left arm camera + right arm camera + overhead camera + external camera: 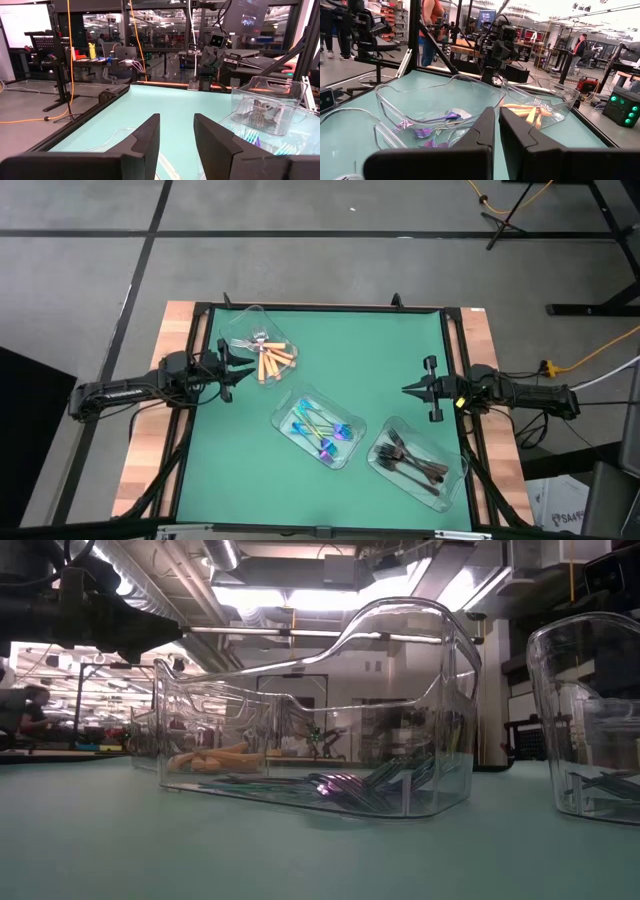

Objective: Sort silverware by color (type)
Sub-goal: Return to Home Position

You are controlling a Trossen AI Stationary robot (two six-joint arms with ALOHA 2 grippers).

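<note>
As seen past the wrists: left fingers parted to a moderate gap, nothing between; right fingers drawn to a bare slit, likewise empty.

Outward from there: left gripper at the left edge of the green worktop, just beside the upper tray with the orange-handled forks. Opposite, right gripper at the right edge, pointing inward, apart from every tray.

Between the two, iridescent blue-purple forks in the middle tray. Dark forks in the lower tray, nearest the right arm.

No loose silverware spotted on the open worktop.

Judged: sorting complete, one kind per clear tray, nothing mixed as far as visible. Remaining: only parking both arms.
</note>
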